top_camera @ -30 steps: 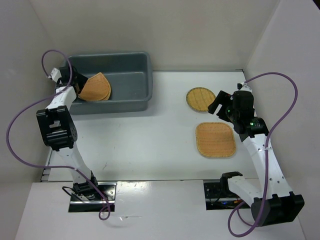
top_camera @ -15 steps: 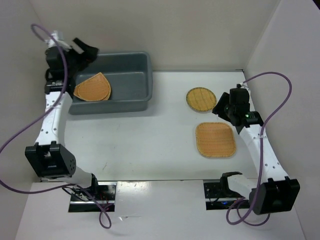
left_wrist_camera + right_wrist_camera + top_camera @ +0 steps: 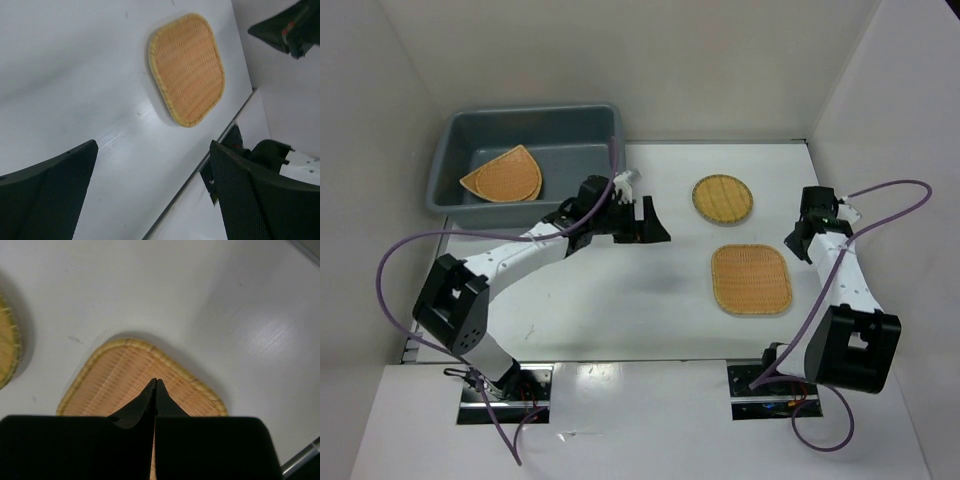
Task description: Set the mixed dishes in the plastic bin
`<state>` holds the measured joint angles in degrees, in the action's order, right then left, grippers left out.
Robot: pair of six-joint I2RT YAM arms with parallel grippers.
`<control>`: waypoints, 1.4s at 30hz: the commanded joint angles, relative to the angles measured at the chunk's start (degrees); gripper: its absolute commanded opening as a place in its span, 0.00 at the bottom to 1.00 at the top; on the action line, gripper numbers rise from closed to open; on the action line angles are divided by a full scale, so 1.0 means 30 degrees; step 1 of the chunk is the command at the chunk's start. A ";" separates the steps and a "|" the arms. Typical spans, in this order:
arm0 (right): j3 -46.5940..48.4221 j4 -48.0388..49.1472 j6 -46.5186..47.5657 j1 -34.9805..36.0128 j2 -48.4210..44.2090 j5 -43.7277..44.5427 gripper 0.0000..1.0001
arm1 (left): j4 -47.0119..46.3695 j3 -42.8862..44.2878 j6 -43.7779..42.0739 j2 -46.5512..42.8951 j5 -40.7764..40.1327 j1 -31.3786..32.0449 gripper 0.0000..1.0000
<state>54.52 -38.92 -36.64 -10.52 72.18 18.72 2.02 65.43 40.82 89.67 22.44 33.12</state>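
Nearest the bases, on the white table (image 3: 620, 300) right of centre: shows the rounded-square plate (image 3: 751, 279) lying flat. Hangs the right gripper (image 3: 155, 385) by that plate's far-right corner, tips pressed together on nothing. Reaches the left gripper (image 3: 653, 228) over mid-table, jaws spread wide and empty. Shows the small round plate (image 3: 722, 198) just beyond the square one, not touching it. At far left, finds the rounded-triangle plate (image 3: 503, 177) inside the plastic bin (image 3: 610, 170), towards its left end.

White table (image 3: 620, 300), beige walls (image 3: 620, 60) L, R & rear
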 commanded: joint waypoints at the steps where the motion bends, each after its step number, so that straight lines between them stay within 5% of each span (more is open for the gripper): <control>1: -0.0069 -0.0797 -0.1290 -0.1028 0.0664 0.1641 0.00 | -0.1670 0.0104 0.0134 0.0899 0.0986 0.1319 0.99; 13: -0.1032 0.0402 -0.2375 -0.5427 0.4910 -0.2049 0.00 | -0.2197 0.0630 -0.1008 0.3682 0.1896 0.1761 1.00; 23: -0.1914 0.0931 -0.2727 -0.5428 0.5705 -0.3748 0.00 | -0.1494 0.1950 -0.1741 0.4974 0.1078 0.1586 1.00; 31: -0.2117 0.1107 -0.2696 -0.4141 0.6320 -0.5623 0.00 | -0.4834 0.0280 0.1684 0.5821 -0.0184 0.0150 1.00; 42: -0.2324 0.1283 -0.4045 -0.1033 0.6320 -0.6885 0.00 | -0.6768 0.0690 0.3767 0.9952 0.2541 0.0736 0.99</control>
<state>48.82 -35.94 -47.07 -14.41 90.74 -0.19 -16.69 67.44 51.11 116.86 27.75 34.11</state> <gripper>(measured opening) 0.001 0.990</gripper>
